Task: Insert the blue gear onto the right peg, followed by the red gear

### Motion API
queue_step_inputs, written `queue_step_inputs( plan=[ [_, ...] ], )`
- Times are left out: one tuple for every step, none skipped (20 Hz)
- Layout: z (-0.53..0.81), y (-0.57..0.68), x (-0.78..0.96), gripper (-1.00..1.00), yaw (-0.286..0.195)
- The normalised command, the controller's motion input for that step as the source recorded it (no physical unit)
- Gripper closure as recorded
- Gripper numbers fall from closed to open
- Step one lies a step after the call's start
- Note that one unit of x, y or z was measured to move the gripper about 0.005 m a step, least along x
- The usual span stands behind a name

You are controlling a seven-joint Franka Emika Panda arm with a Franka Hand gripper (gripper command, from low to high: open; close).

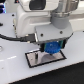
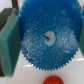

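1. Running in from the exterior view's left, a dark cable (image 1: pixel 9 38) crossed the white table (image 1: pixel 70 67) toward the white arm (image 1: pixel 30 20), which filled the far half of that view.
2. Just in front of the cable's end, the grey black-edged plate (image 1: pixel 44 58) lay flat on the table, directly under the gripper (image 1: pixel 49 49).
3. Hanging over the plate, the gripper gripped the blue gear (image 1: pixel 51 48) low, close above the plate's right part; whether the gear touched the plate could not be told.
4. A dark upright peg could be made out in the exterior view, on the plate's left part, just left of the gear and the gripper.
5. Seen from the wrist view, the blue gear (image 2: pixel 47 37) filled most of the frame, its centre hole showing pale, with one green-padded finger (image 2: pixel 9 42) pressed against its toothed rim; the jaws stood spread to the gear's width and were clamped on it.
6. Beyond the blue gear's rim in the wrist view, the red gear (image 2: pixel 51 80) lay on the white table, apart from it.
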Motion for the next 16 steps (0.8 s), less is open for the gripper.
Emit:
queue_step_inputs(
  plan=[
    [0.00, 0.00, 0.09, 1.00, 0.000],
    [0.19, 0.04, 0.11, 1.00, 0.000],
    [0.43, 0.06, 0.30, 1.00, 0.000],
    [0.46, 0.06, 0.38, 1.00, 0.000],
    [0.53, 0.07, 0.41, 1.00, 0.000],
    [0.44, 0.04, 0.45, 1.00, 0.000],
    [0.25, 0.00, 0.38, 1.00, 0.000],
    [0.03, 0.00, 0.23, 1.00, 0.000],
    [0.00, 0.00, 0.02, 1.00, 0.000],
    [0.05, -0.03, 0.37, 1.00, 0.000],
    [0.01, -0.05, 0.35, 1.00, 0.000],
    [-0.03, -0.08, 0.33, 1.00, 0.000],
    [-0.10, -0.10, 0.31, 1.00, 0.000],
    [-0.15, -0.12, 0.29, 1.00, 0.000],
    [-0.19, -0.15, 0.26, 1.00, 0.000],
    [-0.18, -0.17, 0.25, 1.00, 0.000]
  ],
)
